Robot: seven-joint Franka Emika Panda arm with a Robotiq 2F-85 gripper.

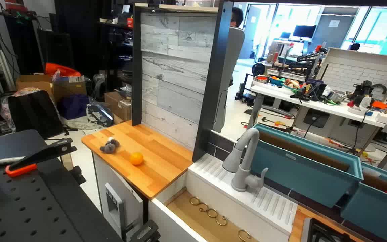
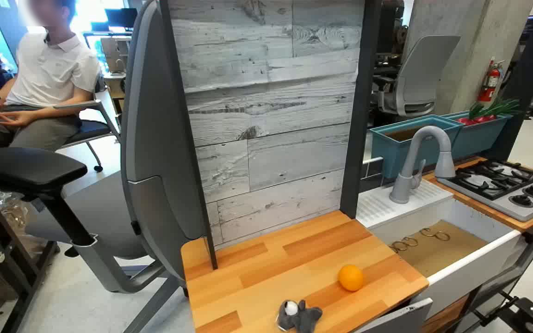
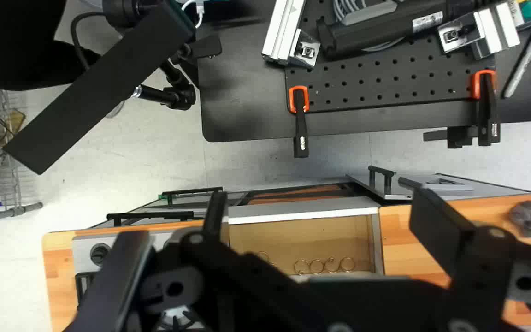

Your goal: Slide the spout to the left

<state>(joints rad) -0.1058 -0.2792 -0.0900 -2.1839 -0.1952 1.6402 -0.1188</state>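
Observation:
The spout [image 1: 247, 151] is a grey faucet with an upright stem and a bent-over arm. It stands on the white ribbed ledge behind the sink. In an exterior view its head hangs to the picture's left of the stem. It also shows in an exterior view [image 2: 417, 159], where the head hangs to the right, toward the stove. In the wrist view the spout is hidden behind the gripper body. My gripper [image 3: 325, 214] shows only in the wrist view. Its fingers are wide apart with nothing between them, high above the sink [image 3: 304, 214].
Gold rings [image 3: 316, 266] lie in the sink. A wooden counter [image 2: 266, 277] bears an orange [image 2: 350, 277] and a grey plush toy [image 2: 299, 317]. A stove [image 2: 502, 185] is on the sink's other side. Teal planters [image 1: 301, 164] stand behind the spout. A dark panel post [image 1: 210, 84] rises beside it.

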